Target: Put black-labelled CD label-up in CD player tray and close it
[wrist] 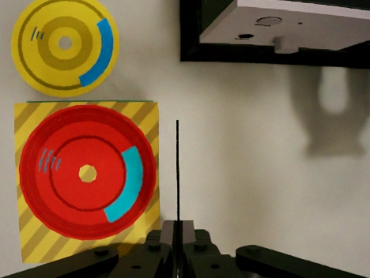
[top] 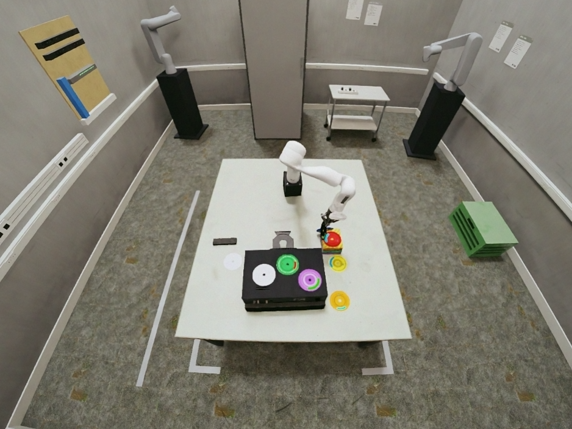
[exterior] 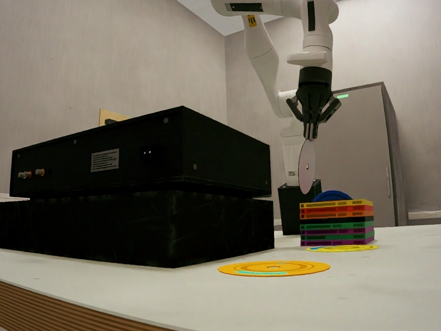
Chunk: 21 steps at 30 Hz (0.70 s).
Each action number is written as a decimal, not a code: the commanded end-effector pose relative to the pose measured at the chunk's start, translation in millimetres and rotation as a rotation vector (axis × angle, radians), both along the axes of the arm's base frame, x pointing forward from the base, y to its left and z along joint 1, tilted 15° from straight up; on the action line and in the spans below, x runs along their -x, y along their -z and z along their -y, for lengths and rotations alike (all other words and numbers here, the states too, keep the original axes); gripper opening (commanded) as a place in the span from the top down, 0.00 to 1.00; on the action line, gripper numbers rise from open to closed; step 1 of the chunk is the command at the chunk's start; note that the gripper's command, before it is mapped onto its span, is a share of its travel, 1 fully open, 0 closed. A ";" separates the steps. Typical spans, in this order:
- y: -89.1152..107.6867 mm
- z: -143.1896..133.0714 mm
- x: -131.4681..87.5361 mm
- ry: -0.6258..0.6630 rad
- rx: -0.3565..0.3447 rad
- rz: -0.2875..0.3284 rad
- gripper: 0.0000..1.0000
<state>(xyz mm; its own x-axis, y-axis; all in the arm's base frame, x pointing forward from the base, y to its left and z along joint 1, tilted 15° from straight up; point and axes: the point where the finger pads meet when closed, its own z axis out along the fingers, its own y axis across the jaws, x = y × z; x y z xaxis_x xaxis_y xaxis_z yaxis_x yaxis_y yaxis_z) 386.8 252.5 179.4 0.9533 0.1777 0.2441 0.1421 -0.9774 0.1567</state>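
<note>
My gripper [top: 324, 225] [exterior: 310, 138] [wrist: 179, 239] is shut on the rim of the black-labelled CD [top: 322, 232] [exterior: 306, 167] [wrist: 177, 170]. The disc hangs upright below the fingers, clear of the case stack. Its pinkish-silver underside faces the exterior view; the wrist view shows it edge-on as a thin black line. The CD player [top: 251, 258] [exterior: 220, 156] [wrist: 241, 24] stands level, its front towards the arm's base. Its tray [top: 275, 244] is out on that side, left of the gripper in the top view; the tray is hidden in the other views.
A stack of CD cases [top: 332, 250] [exterior: 336, 226] [wrist: 28, 246] bears a red disc [top: 332, 239] [wrist: 87, 130]. The disc's blue underside [exterior: 332, 195] shows. Yellow [wrist: 65, 84] and orange [exterior: 242, 267] discs lie nearby. Three discs lie on the player. A remote [top: 224, 241] lies left.
</note>
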 end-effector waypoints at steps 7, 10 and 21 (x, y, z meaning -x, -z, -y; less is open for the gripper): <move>-21.9 1.9 1.6 0.005 -0.003 0.012 0.89; -25.9 2.2 2.6 0.005 -0.003 0.012 0.89; -45.0 3.4 7.5 0.005 -0.003 0.012 0.89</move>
